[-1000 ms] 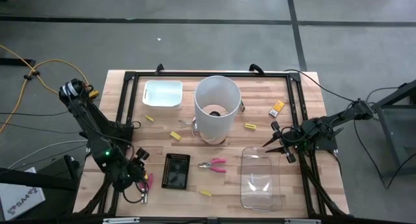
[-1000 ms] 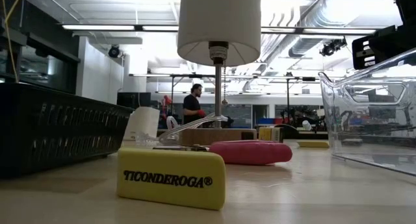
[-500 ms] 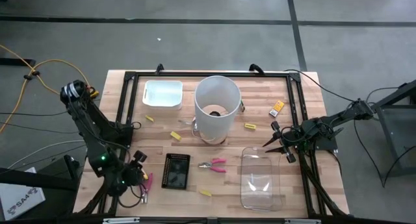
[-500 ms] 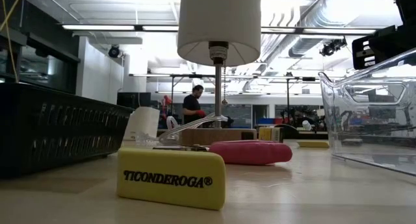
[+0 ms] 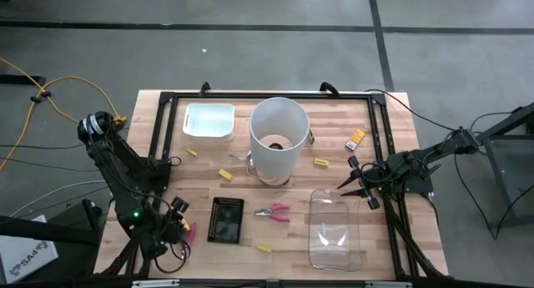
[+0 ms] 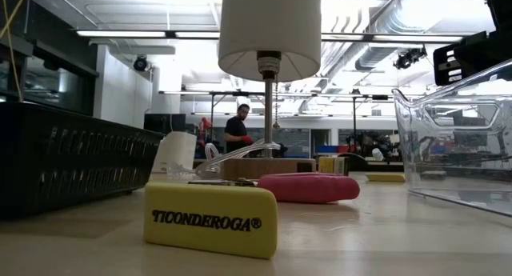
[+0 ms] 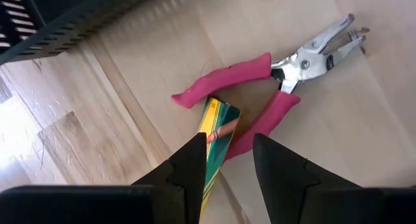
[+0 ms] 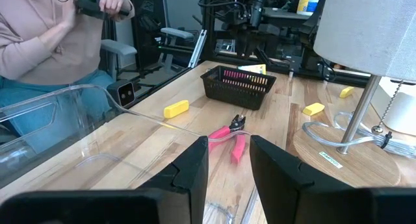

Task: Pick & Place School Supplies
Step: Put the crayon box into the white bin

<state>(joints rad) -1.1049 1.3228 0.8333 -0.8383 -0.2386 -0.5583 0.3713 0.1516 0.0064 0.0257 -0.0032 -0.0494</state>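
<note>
The left gripper (image 7: 224,162), fingers parted, hangs over pink-handled pliers (image 7: 270,87) and what looks like a small crayon box (image 7: 214,130) lying between the handles. The pliers are stiff, light metal; grip across one handle. The right gripper (image 5: 355,186) waits open.

Light wooden surface (image 5: 275,263) with a black frame along its edges. On it: white tray (image 5: 209,121) at the back left, lamp with a tall white shade (image 5: 278,138) on a wooden base near the middle, black mesh basket (image 5: 226,219) front left, clear plastic bin (image 5: 336,229) front right. Pink-handled pliers (image 5: 274,211) lie between basket and bin; second pink-handled pliers (image 7: 273,87) at the front-left edge beside a green-yellow box (image 7: 216,136). Yellow erasers scattered: (image 5: 191,152), (image 5: 224,174), (image 5: 321,162), (image 5: 264,248). Small yellow box (image 5: 355,138) back right.
</note>
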